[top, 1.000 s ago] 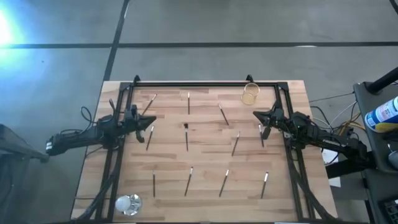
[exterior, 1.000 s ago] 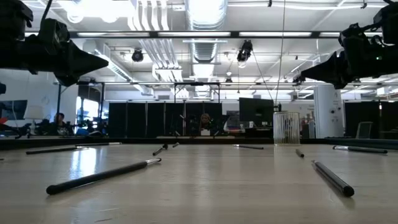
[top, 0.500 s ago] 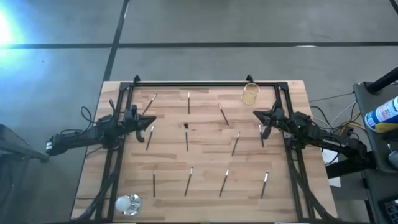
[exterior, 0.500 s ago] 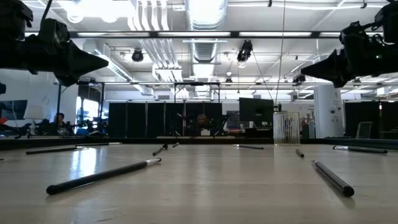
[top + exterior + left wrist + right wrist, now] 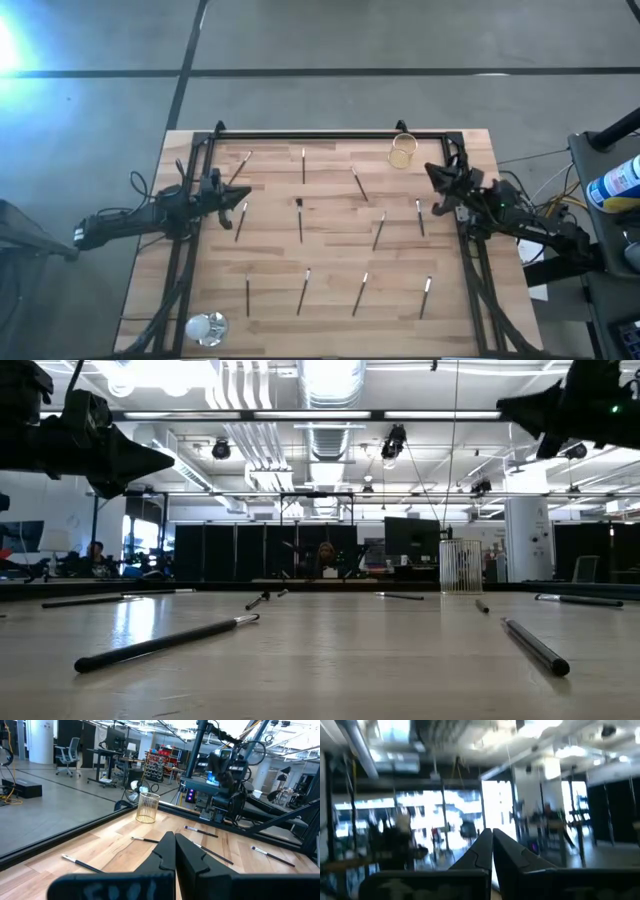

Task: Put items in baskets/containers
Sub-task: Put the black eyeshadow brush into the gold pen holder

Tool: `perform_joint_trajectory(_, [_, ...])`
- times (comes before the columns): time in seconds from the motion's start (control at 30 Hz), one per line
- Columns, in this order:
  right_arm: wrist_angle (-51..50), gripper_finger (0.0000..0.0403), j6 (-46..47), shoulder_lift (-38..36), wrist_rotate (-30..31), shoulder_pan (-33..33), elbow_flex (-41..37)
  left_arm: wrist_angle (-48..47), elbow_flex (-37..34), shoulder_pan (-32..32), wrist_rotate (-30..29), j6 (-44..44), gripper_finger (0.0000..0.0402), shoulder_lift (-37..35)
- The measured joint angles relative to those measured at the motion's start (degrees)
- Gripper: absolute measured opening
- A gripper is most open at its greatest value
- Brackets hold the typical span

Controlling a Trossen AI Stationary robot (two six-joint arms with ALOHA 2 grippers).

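right tool (image 5: 432, 172) clenched, empty, has lifted and swung toward cup (image 5: 402, 152); no stick (image 5: 300, 220) grasped. left tool (image 5: 244, 195) clenched, unmoved. task barely begun.

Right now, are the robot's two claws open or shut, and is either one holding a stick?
Left gripper: shut, holding nothing.
Right gripper: shut, holding nothing.

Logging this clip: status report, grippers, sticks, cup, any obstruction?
Left gripper shut, empty, at left side. Right gripper shut, empty, raised near cup. Sticks all on table, none in cup. Nothing blocking.
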Motion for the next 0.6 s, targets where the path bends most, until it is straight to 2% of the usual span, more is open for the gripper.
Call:
perform_joint_trajectory(0.1, [-4.58, 0.0008, 2.07, 1.78, 0.36, 0.02, 3.43, 0.0, 0.01, 0.01, 0.0, 0.01, 0.0, 0.0])
perform_joint_trajectory(0.27, [-24.81, 0.0008, 5.2, 12.49, 8.14, 0.0, 14.64, 0.0, 0.0, 0.01, 0.01, 0.01, 0.0, 0.0])
perform_joint_trajectory(0.47, [-50.32, 0.0008, 21.25, 29.12, 11.91, 0.0, 26.74, 0.0, 0.01, 0.0, 0.01, 0.0, 0.0, 0.0])
perform_joint_trajectory(0.6, [-59.78, 0.0008, 28.48, 37.73, 11.96, 0.02, 30.19, 0.0, 0.0, 0.0, 0.0, 0.02, 0.0, 0.0])
